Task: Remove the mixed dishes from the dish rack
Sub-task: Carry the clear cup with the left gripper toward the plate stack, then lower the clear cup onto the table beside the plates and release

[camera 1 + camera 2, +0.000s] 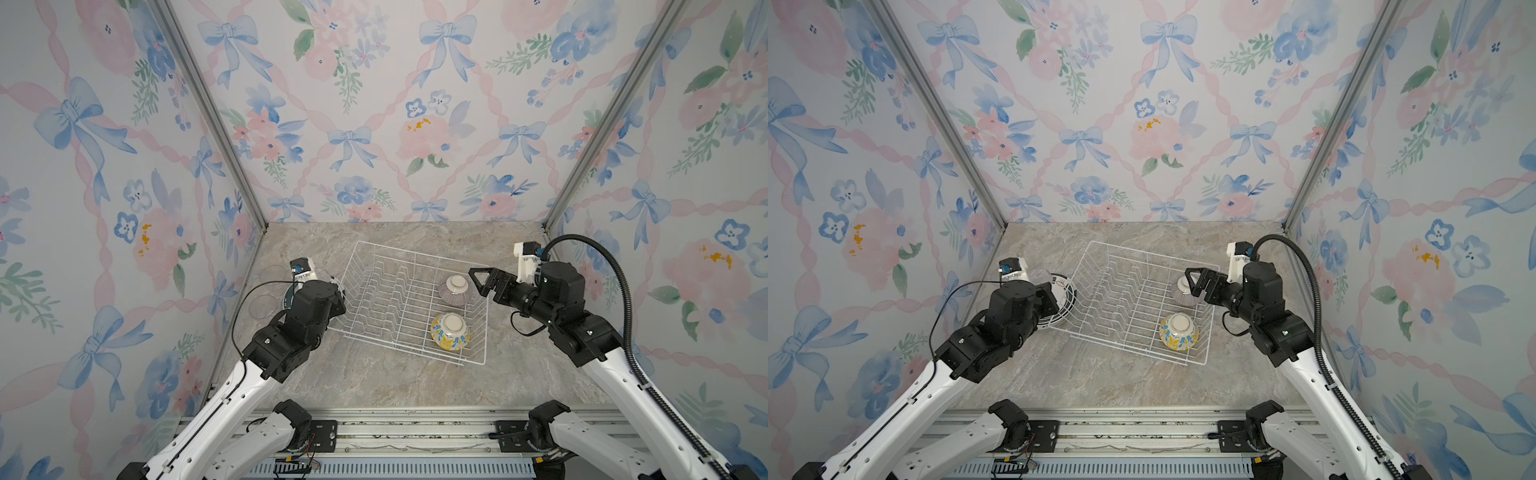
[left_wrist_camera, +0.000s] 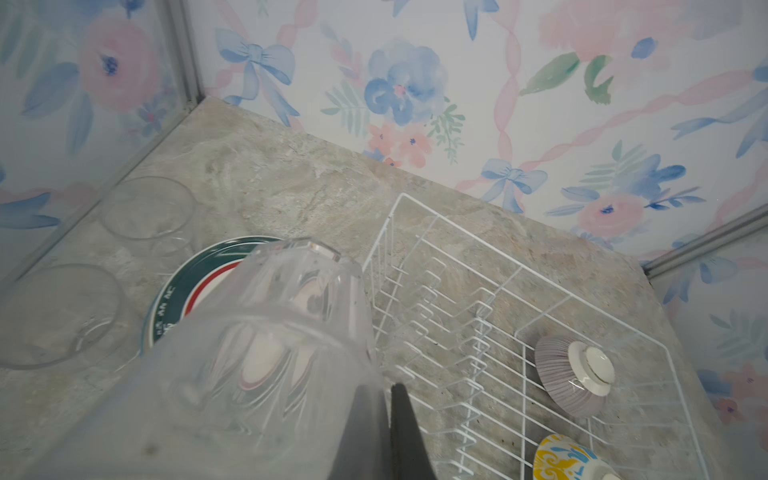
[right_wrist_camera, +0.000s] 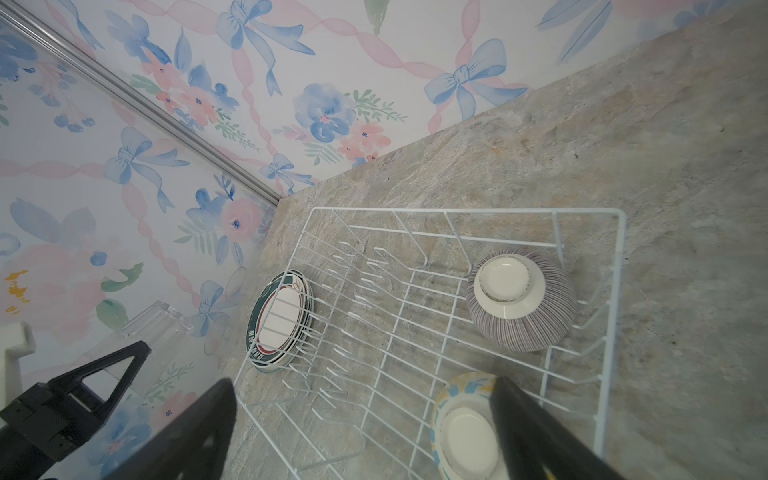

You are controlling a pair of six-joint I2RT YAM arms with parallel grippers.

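The white wire dish rack [image 1: 399,345] [image 1: 1144,254] lies in mid-table. Two bowls sit upside down in its right end: a purple-striped bowl [image 1: 455,291] [image 3: 523,328] and a yellow-blue floral bowl [image 1: 451,332] [image 2: 561,457]. My left gripper [image 2: 388,388] is shut on the wall of a clear glass cup [image 2: 266,332] [image 1: 1040,276], held just left of the rack over a stack of green-rimmed plates [image 2: 183,286] [image 3: 278,320]. My right gripper [image 3: 361,390] [image 1: 478,282] hangs open and empty over the rack's right end, beside the striped bowl.
Two more clear glass cups [image 2: 147,208] [image 2: 58,316] stand on the marble table by the left wall, to the left of the plates. Flowered walls close in the table on the left, the back and the right. The arm bases sit along the front rail.
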